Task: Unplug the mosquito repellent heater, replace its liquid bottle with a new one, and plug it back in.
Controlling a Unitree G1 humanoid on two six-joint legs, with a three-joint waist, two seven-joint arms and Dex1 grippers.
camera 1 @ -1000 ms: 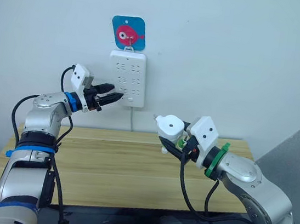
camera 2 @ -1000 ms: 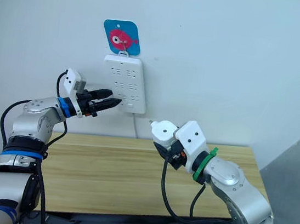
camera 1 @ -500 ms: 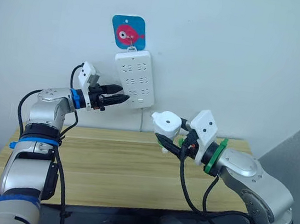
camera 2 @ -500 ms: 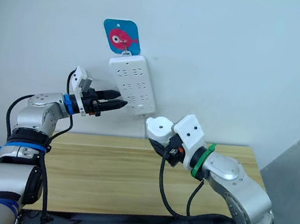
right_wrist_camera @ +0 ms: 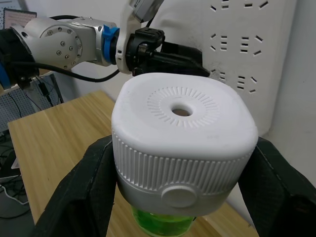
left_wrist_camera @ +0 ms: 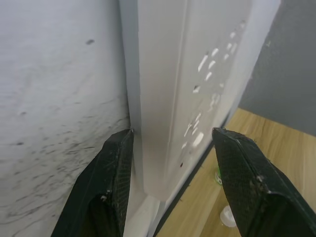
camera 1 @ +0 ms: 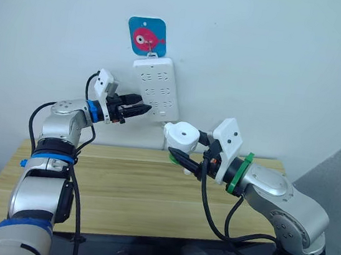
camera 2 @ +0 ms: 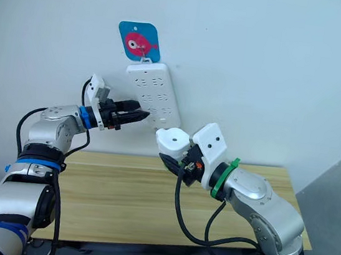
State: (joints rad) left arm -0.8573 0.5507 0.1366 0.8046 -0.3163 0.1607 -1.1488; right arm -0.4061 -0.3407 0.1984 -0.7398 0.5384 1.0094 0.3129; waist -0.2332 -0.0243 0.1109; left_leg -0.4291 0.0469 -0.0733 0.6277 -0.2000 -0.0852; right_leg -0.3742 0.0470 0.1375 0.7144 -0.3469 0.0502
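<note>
Tilted now, power strip (camera 1: 156, 90) (wall-hung) above wooden table (camera 1: 124, 190).

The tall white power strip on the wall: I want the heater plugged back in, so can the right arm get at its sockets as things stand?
Probably yes. The right hand holds the rounded white plastic heater just below the tilted white power strip, with open space between. The left hand straddles the strip's edge, leaving its socket face free.

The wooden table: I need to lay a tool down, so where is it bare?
The light wooden table lies bare from its left edge to the middle and front. Crowded: the back, where the right pincer holds the white rounded heater near the white power strip.
</note>
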